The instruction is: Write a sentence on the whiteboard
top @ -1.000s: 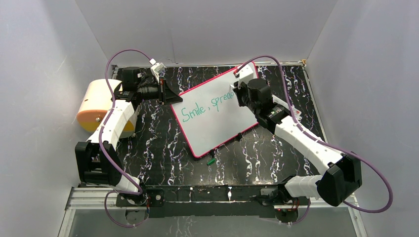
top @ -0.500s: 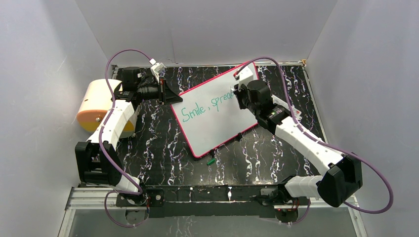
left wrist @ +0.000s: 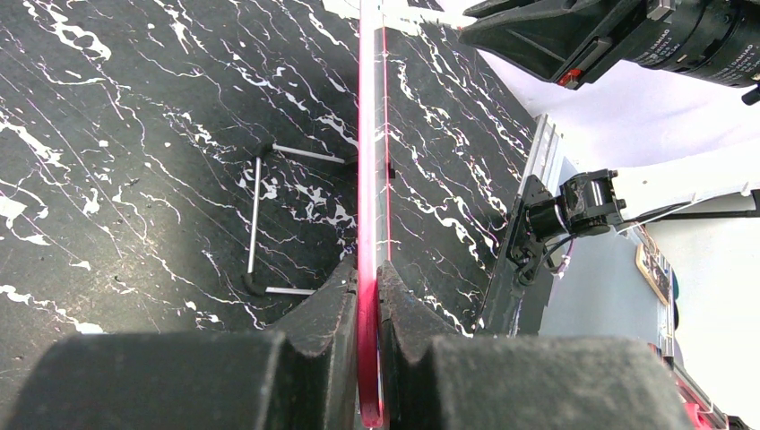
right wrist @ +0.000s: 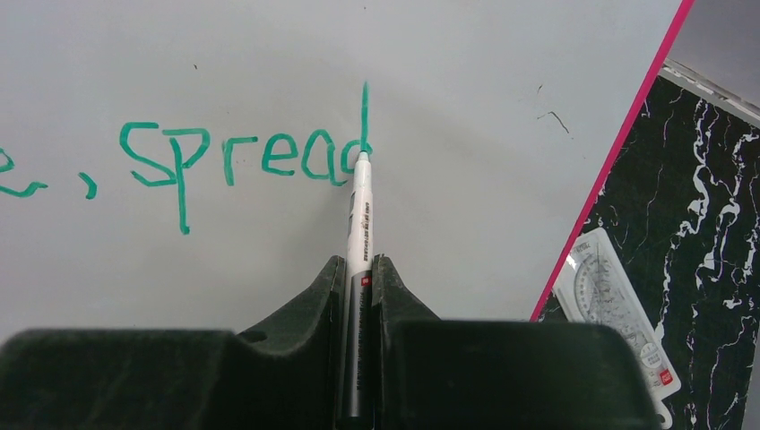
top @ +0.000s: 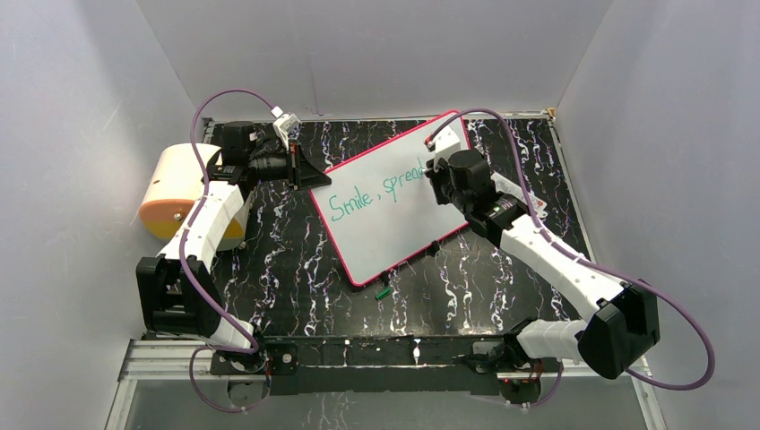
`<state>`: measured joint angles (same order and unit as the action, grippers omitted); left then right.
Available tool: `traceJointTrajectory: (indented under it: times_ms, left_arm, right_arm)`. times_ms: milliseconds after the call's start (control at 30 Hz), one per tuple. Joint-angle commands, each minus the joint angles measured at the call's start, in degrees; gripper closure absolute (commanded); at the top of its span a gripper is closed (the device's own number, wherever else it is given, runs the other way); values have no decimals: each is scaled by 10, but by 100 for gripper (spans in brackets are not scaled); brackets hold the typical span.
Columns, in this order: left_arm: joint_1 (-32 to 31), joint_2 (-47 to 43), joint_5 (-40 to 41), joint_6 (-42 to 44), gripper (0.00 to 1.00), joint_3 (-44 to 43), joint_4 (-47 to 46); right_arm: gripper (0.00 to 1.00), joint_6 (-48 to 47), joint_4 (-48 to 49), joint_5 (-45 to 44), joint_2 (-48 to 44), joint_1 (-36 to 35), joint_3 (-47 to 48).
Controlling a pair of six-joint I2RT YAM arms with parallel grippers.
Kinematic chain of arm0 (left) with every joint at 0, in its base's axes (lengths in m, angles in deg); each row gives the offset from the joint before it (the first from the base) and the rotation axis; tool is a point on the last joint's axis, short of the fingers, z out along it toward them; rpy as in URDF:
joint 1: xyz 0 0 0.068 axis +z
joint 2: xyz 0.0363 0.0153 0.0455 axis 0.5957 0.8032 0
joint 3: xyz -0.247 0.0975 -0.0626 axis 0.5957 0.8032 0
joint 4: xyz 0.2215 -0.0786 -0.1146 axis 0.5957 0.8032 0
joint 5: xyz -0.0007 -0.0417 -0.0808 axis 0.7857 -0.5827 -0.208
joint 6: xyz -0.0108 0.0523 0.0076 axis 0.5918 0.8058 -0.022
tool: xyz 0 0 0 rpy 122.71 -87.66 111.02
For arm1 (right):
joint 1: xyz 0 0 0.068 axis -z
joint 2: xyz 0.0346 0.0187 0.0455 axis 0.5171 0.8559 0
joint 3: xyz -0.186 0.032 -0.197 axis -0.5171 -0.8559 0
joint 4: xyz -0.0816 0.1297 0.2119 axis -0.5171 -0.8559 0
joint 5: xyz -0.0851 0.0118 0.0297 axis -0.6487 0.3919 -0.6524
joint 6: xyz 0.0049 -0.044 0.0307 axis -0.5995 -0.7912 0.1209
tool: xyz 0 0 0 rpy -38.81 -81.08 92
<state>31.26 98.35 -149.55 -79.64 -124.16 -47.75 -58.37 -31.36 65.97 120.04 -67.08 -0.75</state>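
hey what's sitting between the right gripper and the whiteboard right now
A white marker, held in the right gripper, spans that gap; its green tip touches the whiteboard at the end of the sentence. The right wrist view shows it.

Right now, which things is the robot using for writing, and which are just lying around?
Using: whiteboard, green words, marker, left gripper pinching the board's rim, right gripper holding the marker.
Lying around: small green bit, clear protractor, round cream-and-orange thing.

whiteboard: smooth white face, pink-red rim | table: matt black, white-veined marble look | marker: smooth white plastic | right gripper: matt black plastic
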Motion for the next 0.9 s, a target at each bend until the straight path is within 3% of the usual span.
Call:
traceJointTrajectory:
  times_ms: [0,867]
  left_arm:
    - [-7,14,23,22,100,18,38]
    - [-7,14,25,22,100,19,38]
  right_arm:
    - [100,8,3,1,-18,4,-5]
    - [100,-1,23,-38,-51,5,-5]
